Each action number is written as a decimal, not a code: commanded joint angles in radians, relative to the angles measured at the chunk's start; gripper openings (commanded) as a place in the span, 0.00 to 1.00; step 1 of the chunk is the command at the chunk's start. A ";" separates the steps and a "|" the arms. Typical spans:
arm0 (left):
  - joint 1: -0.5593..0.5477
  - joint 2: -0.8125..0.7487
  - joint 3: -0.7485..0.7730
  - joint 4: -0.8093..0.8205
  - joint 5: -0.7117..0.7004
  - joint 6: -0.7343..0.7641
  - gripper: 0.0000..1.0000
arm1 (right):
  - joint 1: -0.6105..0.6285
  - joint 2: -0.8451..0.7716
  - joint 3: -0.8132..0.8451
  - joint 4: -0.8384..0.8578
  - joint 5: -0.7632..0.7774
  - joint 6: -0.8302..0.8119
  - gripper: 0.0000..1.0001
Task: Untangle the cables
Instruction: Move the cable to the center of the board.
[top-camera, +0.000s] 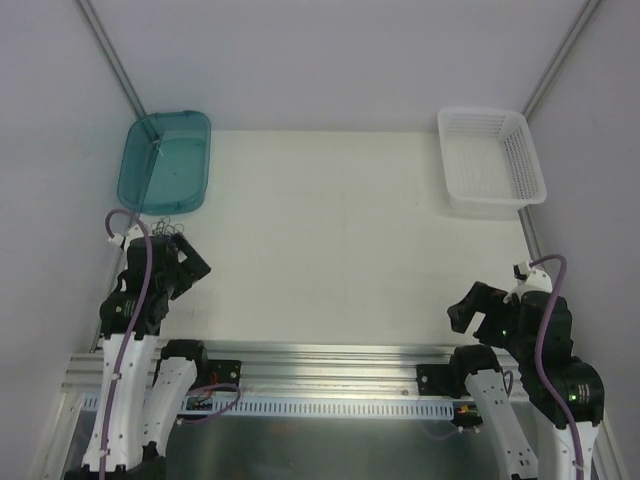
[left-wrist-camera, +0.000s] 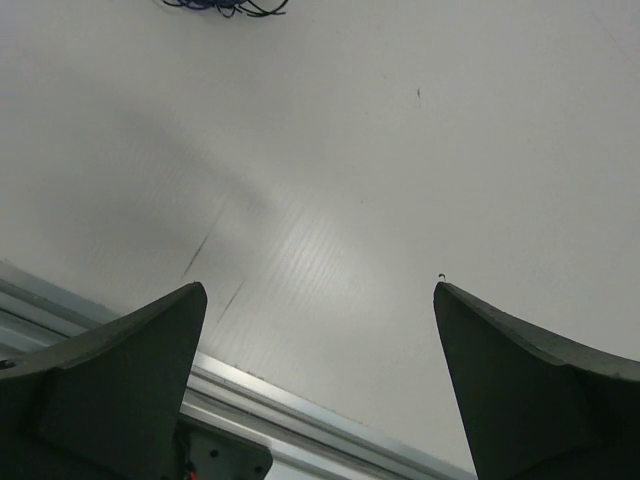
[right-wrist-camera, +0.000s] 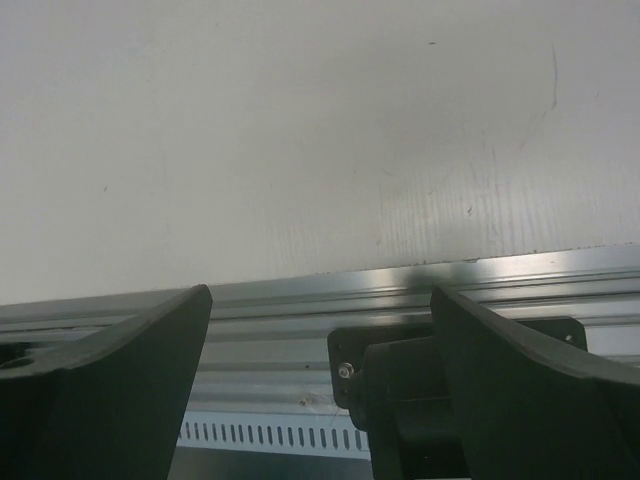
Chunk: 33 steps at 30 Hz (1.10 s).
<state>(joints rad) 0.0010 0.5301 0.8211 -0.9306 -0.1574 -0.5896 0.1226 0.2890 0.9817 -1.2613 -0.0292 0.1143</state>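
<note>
Both jaws stand wide and hold nothing, so you seem to be at the first step: the cables (top-camera: 169, 228) lie at far left, just near the tray (top-camera: 135, 180), and the left gripper (left-wrist-camera: 320, 292) should reach forward to them.

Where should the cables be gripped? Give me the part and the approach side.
Best guess: pinch a stray outer loop on the near side of the cables, coming down from above with the left end effector, which is open and closest. The strands are thin, loose curls lying low on the table, and the tray sits close behind them.
</note>
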 joint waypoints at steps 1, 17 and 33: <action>0.002 0.125 -0.022 0.206 -0.117 0.007 0.99 | -0.006 0.019 0.024 0.025 0.108 -0.030 0.97; 0.238 0.868 0.084 0.645 -0.162 0.020 0.99 | -0.005 0.026 -0.032 0.138 -0.006 -0.077 0.97; 0.231 1.064 0.081 0.667 0.013 -0.010 0.08 | -0.006 0.038 -0.147 0.270 -0.175 -0.047 0.97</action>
<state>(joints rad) 0.2543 1.6264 0.9413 -0.2680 -0.2180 -0.5896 0.1219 0.3103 0.8516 -1.0763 -0.1127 0.0513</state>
